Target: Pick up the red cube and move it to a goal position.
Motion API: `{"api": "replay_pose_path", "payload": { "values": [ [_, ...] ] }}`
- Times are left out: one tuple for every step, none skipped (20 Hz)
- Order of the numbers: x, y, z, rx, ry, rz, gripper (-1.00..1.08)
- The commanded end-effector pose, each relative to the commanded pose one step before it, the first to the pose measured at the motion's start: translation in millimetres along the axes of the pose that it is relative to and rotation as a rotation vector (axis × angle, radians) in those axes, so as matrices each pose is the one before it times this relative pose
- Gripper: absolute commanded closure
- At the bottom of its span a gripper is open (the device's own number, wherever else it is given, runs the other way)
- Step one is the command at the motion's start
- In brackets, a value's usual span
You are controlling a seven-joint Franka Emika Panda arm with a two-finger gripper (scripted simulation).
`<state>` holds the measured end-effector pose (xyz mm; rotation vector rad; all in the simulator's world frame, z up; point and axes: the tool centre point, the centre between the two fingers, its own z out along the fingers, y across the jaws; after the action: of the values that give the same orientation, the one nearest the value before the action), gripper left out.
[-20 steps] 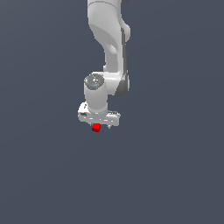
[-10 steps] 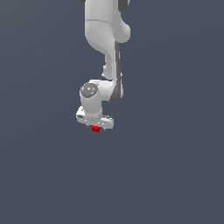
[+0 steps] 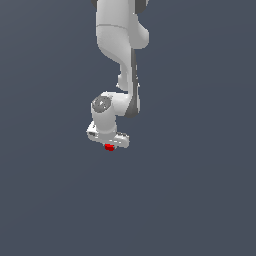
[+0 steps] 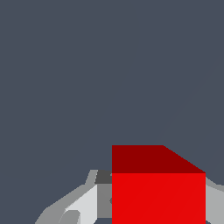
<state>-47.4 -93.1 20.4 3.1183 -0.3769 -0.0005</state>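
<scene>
The red cube (image 3: pixel 109 147) is tiny and bright red. It sits just under the white gripper (image 3: pixel 108 145) in the exterior view, mostly covered by the hand. In the wrist view the red cube (image 4: pixel 157 188) fills the space between the two grey fingers (image 4: pixel 83 203), which press on its sides. The gripper is shut on the cube. The white arm (image 3: pixel 120 45) reaches down from the top of the exterior view.
A plain dark grey surface (image 3: pixel 200 190) fills the whole background in both views. No other objects, edges or a goal marker show.
The arm has swung and the gripper has drifted slightly toward the exterior view's left and down onto the red cube. The cube is now held.
</scene>
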Motion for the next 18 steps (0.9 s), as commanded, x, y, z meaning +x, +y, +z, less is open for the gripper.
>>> {"api": "replay_pose_path", "payload": {
  "values": [
    [0.22, 0.10, 0.33, -0.00004, 0.00037, 0.00033, 1.08],
    [0.00, 0.00, 0.00, 0.00000, 0.00000, 0.00000, 1.08],
    [0.00, 0.00, 0.00, 0.00000, 0.00000, 0.00000, 1.08],
    [-0.21, -0.05, -0.31, 0.00032, -0.00031, -0.00020, 1.08],
    [0.14, -0.40, -0.10, 0.00000, 0.00000, 0.00000, 1.08],
    [0.41, -1.19, -0.30, 0.00000, 0.00000, 0.00000, 1.08],
    [0.69, -1.98, -0.49, 0.00000, 0.00000, 0.00000, 1.08],
    [0.96, -2.78, -0.69, 0.00000, 0.00000, 0.00000, 1.08],
    [1.25, -3.58, -0.89, 0.00000, 0.00000, 0.00000, 1.08],
    [1.54, -4.39, -1.10, 0.00000, 0.00000, 0.00000, 1.08],
    [1.82, -5.16, -1.29, 0.00000, 0.00000, 0.00000, 1.08],
    [2.08, -5.87, -1.46, 0.00000, 0.00000, 0.00000, 1.08],
    [2.32, -6.50, -1.62, 0.00000, 0.00000, 0.00000, 1.08],
    [2.54, -7.06, -1.76, 0.00000, 0.00000, 0.00000, 1.08],
    [2.74, -7.56, -1.88, 0.00000, 0.00000, 0.00000, 1.08],
    [2.92, -7.99, -1.99, 0.00000, 0.00000, 0.00000, 1.08],
    [3.09, -8.37, -2.08, 0.00000, 0.00000, 0.00000, 1.08],
    [3.25, -8.68, -2.16, 0.00000, 0.00000, 0.00000, 1.08]
  ]
}}
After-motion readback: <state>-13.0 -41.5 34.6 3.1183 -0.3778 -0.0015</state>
